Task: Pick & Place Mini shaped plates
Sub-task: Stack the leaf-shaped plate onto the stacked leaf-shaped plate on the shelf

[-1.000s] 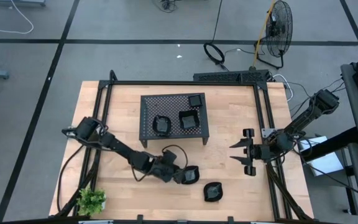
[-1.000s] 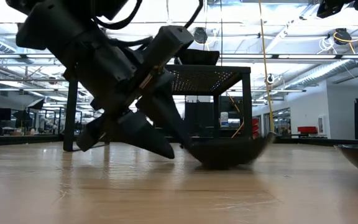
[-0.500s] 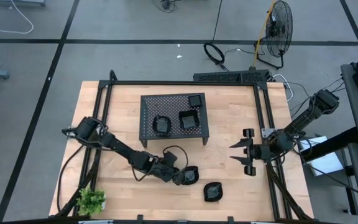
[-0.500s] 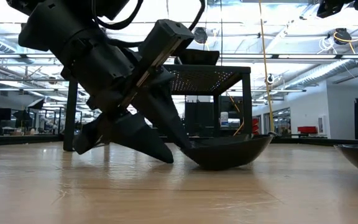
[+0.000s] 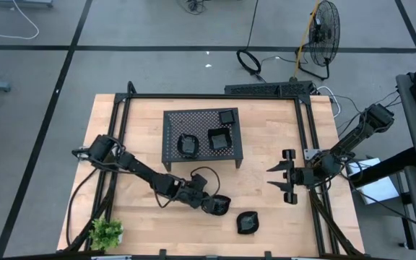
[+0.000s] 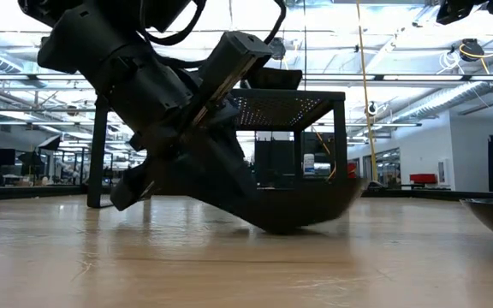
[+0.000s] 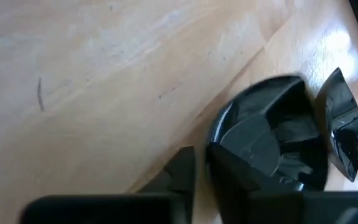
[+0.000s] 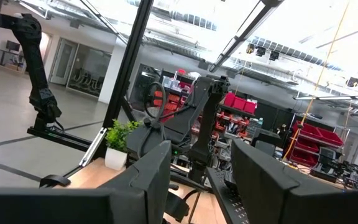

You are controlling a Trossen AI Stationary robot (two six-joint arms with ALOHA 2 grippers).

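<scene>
L pincer (image 5: 214, 206): mine, low at counter (image 5: 280, 224) front, fingers pinched on rim of a mini plate (image 5: 222, 204), one inside, one outside.
Held plate: tilted, near edge touching wood.
2nd plate (image 5: 248, 222): near it, on counter.
Rack (image 5: 170, 130): 3 more plates (image 5: 219, 138) on top.
R pincer (image 5: 280, 179): mine too, off to right side, fingers apart, holding nothing.
</scene>
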